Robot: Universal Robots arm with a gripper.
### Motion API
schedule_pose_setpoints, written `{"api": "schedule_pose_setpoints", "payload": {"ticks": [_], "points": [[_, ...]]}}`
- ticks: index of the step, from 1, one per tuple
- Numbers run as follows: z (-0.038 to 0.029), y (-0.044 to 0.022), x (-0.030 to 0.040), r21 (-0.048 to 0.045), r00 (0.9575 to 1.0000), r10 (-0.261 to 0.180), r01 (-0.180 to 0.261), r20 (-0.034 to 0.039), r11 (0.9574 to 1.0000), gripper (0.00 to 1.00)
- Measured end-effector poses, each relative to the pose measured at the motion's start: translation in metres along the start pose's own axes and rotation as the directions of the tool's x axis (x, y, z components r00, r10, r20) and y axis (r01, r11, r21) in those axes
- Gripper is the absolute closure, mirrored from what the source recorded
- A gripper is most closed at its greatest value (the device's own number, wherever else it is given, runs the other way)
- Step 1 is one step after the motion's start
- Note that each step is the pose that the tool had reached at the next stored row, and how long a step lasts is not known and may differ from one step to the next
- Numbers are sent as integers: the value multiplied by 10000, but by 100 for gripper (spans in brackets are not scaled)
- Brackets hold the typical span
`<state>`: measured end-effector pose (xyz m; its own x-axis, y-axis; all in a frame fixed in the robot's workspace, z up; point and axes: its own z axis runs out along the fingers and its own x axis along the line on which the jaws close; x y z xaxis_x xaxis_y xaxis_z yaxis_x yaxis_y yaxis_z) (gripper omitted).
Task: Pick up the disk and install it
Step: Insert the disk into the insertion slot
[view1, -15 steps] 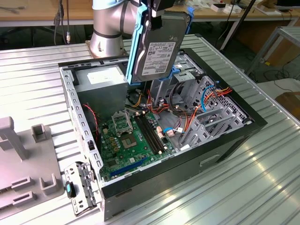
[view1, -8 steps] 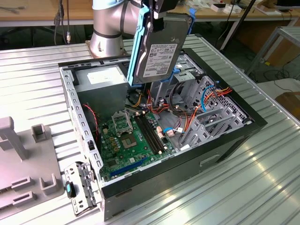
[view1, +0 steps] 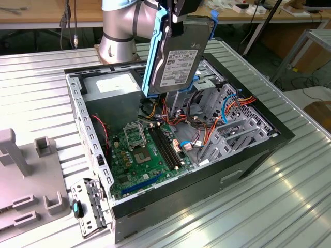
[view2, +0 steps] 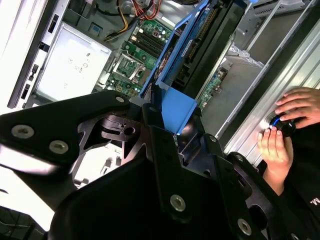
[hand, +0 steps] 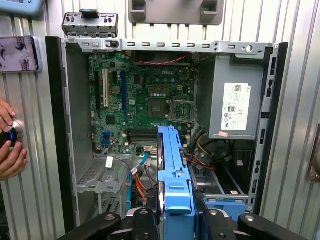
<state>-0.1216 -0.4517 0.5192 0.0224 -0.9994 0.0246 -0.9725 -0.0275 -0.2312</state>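
Note:
The disk [view1: 176, 57], a dark grey drive with a white label and bright blue rails, hangs upright on edge above the open computer case [view1: 83, 103]. My gripper [view1: 182, 11] is shut on its upper end. In the first wrist view the disk [hand: 175, 170] runs down from my gripper [hand: 175, 220] toward the motherboard [hand: 145, 100]. In the second wrist view the black fingers [view2: 160, 150] clamp the disk's blue end [view2: 177, 107]. The disk is clear of the case and touches nothing inside it.
The case holds a grey drive cage [view1: 232, 124], coloured cables [view1: 207, 129] and a power supply [hand: 237, 110]. A person's hands [hand: 10, 150] rest on a round knob beside the case. A grey fixture [view1: 26, 175] and a loose metal bracket [view1: 88, 206] lie at the exterior view's left.

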Motion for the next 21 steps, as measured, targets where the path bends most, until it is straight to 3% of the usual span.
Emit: {"api": "schedule_pose_setpoints", "payload": {"ticks": [12, 21], "points": [[2, -4, 0, 9, 10000, 0, 0, 1, 10000, 63], [7, -25, 1, 361, 10000, 1, -1, -7, 9993, 63]]}}
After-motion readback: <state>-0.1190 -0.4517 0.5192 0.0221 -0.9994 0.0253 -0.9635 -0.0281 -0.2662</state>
